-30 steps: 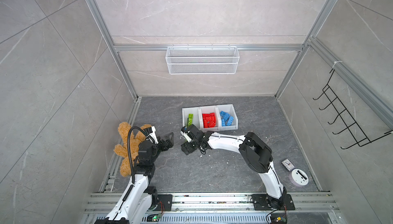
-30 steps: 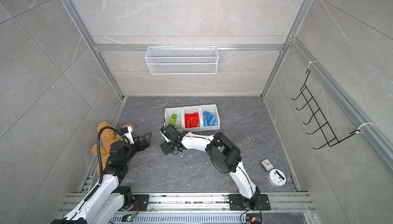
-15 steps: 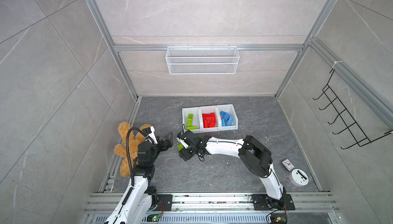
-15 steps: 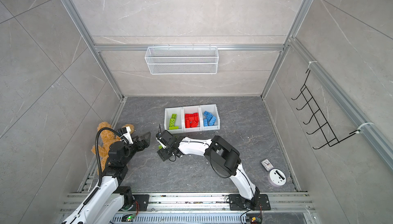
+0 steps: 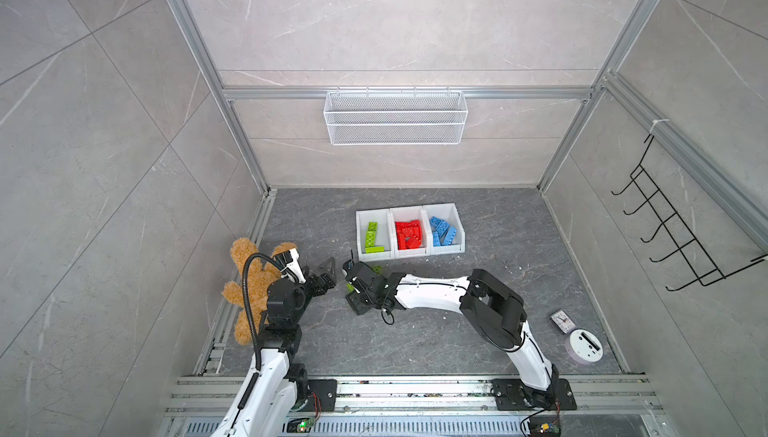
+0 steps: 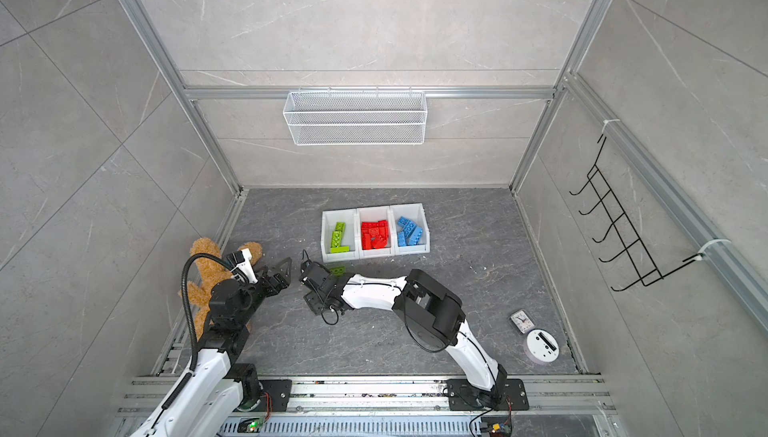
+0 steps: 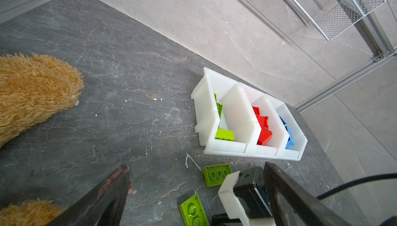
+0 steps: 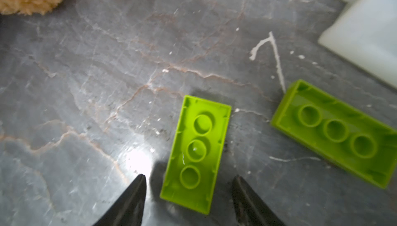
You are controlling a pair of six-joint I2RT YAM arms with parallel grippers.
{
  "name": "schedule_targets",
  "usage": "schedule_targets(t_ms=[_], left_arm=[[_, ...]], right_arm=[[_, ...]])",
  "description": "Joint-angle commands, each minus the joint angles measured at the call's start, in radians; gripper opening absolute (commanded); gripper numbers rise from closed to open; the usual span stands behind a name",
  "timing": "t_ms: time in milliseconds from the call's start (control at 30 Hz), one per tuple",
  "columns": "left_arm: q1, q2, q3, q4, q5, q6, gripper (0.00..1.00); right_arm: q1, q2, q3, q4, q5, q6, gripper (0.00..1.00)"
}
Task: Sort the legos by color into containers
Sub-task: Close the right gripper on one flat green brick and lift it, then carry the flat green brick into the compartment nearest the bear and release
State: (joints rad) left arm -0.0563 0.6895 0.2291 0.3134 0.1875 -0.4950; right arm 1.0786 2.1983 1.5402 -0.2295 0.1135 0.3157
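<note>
Straddling an upturned lime brick [image 8: 196,149] on the tabletop [image 8: 107,85], the right hand [image 8: 189,177] is released, with a finger along each long side and gaps showing, set to catch the narrow width. A second lime brick [image 8: 335,132] lies just beside it, near the white bins [image 7: 236,111], which hold green, red and blue pieces separately. The left hand [image 5: 328,273] hovers spread and empty by the plush bear [image 7: 32,89].

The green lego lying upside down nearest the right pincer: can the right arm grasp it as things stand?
Probably yes. The green lego lies between the open fingers of the right pincer, with bare floor on both sides.
</note>
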Motion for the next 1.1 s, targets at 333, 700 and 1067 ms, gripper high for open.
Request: schedule_targets(t_ms=[333, 700, 1067], left_arm=[[0.004, -0.028, 0.000, 0.001, -0.010, -0.002, 1.00], [0.004, -0.010, 0.004, 0.009, 0.008, 0.010, 0.99], [0.004, 0.055, 0.016, 0.051, 0.067, 0.013, 0.99]], right_arm=[[-0.002, 0.006, 0.008, 0.010, 0.049, 0.028, 0.38], [-0.020, -0.154, -0.136, 0.103, 0.027, 0.049, 0.31], [-0.117, -0.221, -0.152, 0.144, -0.046, 0.044, 0.31]])
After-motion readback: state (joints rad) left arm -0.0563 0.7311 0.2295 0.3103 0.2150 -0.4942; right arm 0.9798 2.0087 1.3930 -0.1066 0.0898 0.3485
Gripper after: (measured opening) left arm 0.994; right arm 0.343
